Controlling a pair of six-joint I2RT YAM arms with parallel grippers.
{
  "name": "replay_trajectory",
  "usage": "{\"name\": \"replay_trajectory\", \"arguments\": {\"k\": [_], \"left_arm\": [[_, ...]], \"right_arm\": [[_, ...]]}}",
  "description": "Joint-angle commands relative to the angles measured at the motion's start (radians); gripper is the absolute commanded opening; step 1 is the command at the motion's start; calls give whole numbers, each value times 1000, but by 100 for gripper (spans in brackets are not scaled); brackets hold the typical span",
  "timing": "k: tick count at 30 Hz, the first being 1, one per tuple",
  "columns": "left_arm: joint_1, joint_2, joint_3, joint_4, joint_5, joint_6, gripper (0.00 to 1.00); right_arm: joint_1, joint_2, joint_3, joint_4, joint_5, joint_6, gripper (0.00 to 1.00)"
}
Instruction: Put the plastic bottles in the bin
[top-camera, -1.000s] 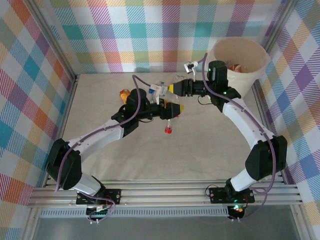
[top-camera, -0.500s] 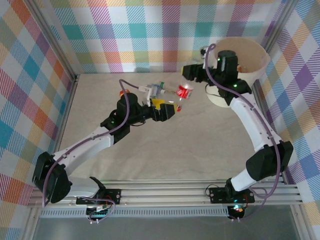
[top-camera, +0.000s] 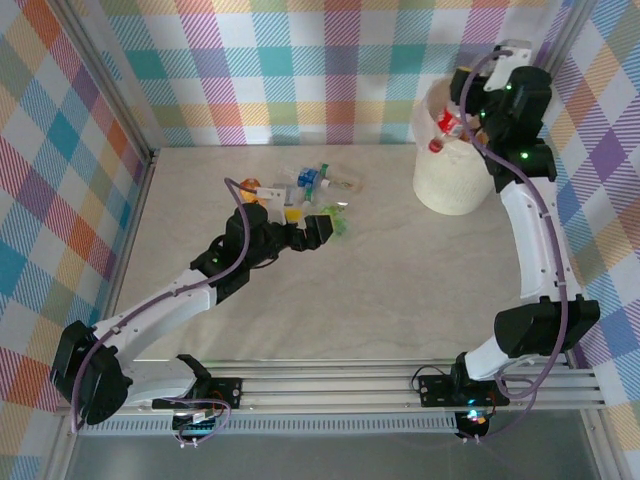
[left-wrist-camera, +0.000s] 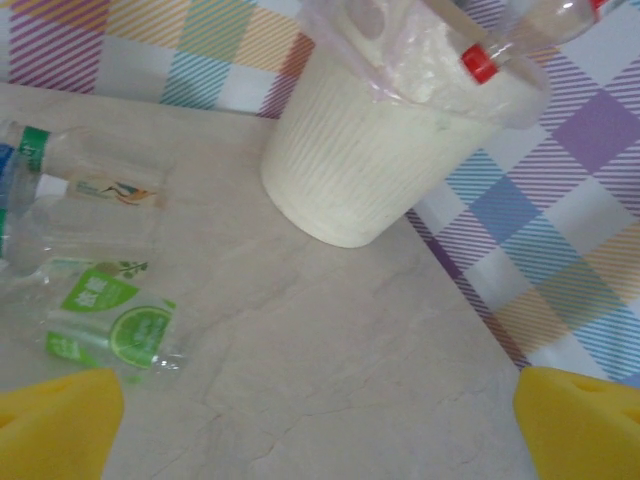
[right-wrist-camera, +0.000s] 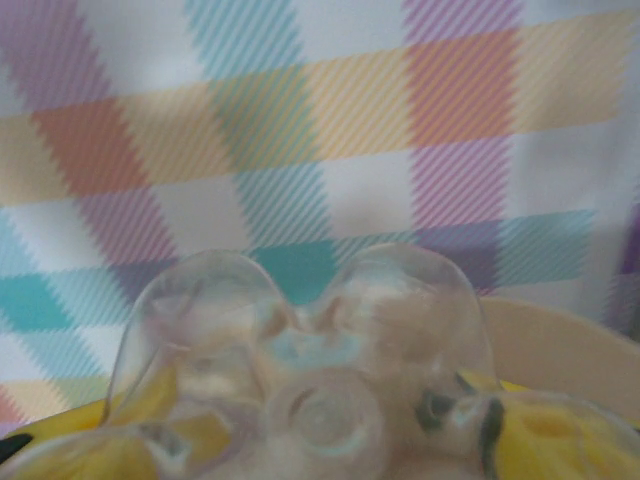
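The left arm (top-camera: 170, 300) is being held low and stretched diagonally over the table (top-camera: 400, 290), bent at the elbow. The left gripper (top-camera: 316, 228) is being pointed at a cluster of plastic bottles (top-camera: 305, 183), and its yellow fingers (left-wrist-camera: 60, 420) are being kept wide apart with nothing between them. A green-labelled bottle (left-wrist-camera: 110, 325) is lying just ahead of them. Farther right, the right arm (top-camera: 535, 240) is being raised tall and folded over at the wrist. The right gripper (top-camera: 458, 120) is being held at the rim of the bin (top-camera: 450, 185), clamped on a clear bottle (top-camera: 445, 135) that is being tilted red cap down above that rim.
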Motion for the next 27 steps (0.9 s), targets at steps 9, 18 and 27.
{"name": "replay_trajectory", "arguments": {"k": [9,18,27], "left_arm": [[7,55,-4,10,-28,-38,100],[8,92,16,-1,-34,-46,100],[9,154,55,-23,-29,-56,100]], "right_arm": [[-114,80,106,106,18,87,40],[-124,154,118,-20,108,-6,41],[-123,259,189,-337,41,-80,43]]}}
